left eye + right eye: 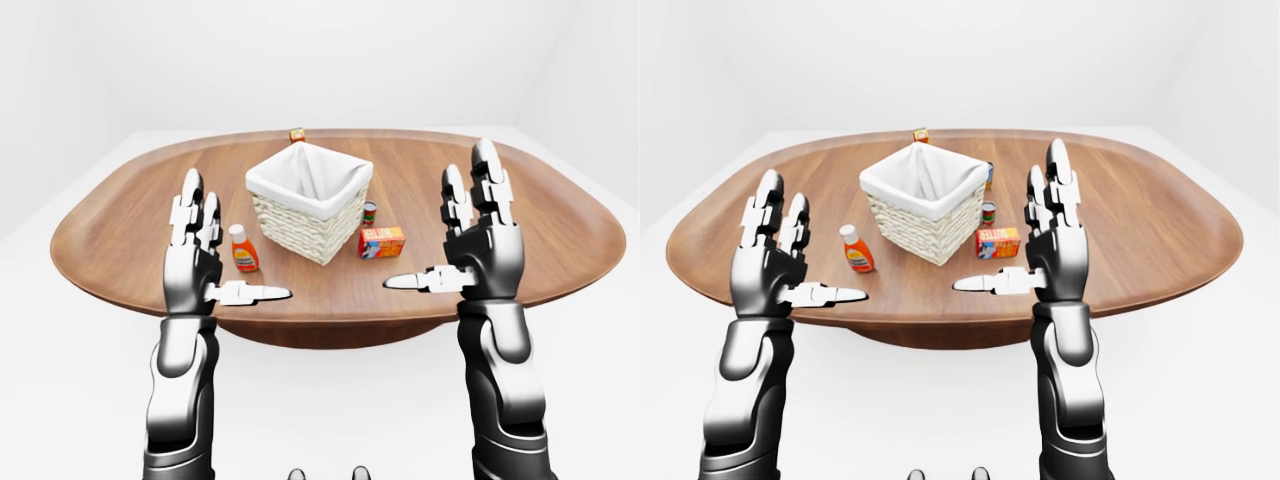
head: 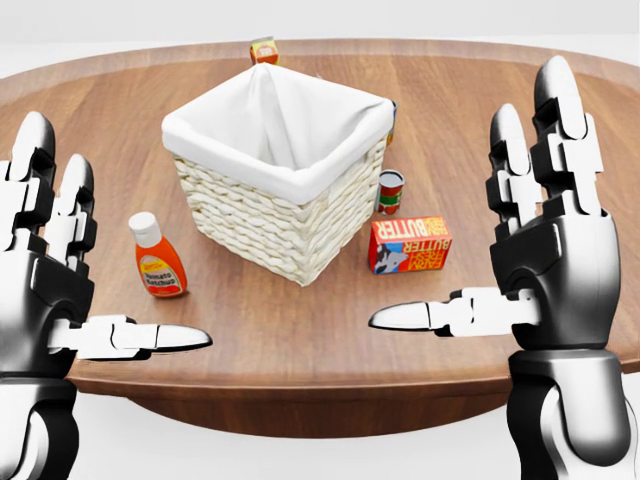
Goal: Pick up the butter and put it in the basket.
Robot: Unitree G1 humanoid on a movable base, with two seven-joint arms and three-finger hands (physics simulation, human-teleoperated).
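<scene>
Red can [image 2: 390,190] stands behind butter [image 2: 409,244], right of basket [image 2: 271,226].

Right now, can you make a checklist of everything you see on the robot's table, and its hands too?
Surface: round wooden table, nothing spilled on it.
Job's things: butter box lies on the table, right of the basket in the head view, not touching it; nothing can be seen inside the basket's white lining.
Clutter: ketchup bottle left of the basket; small can above the butter; small box near the top edge, beyond the basket.
Grippers: left hand and right hand raised, fingers spread, holding nothing.
Cables: nothing seen.
Surroundings: plain white room, nothing else seen.
</scene>
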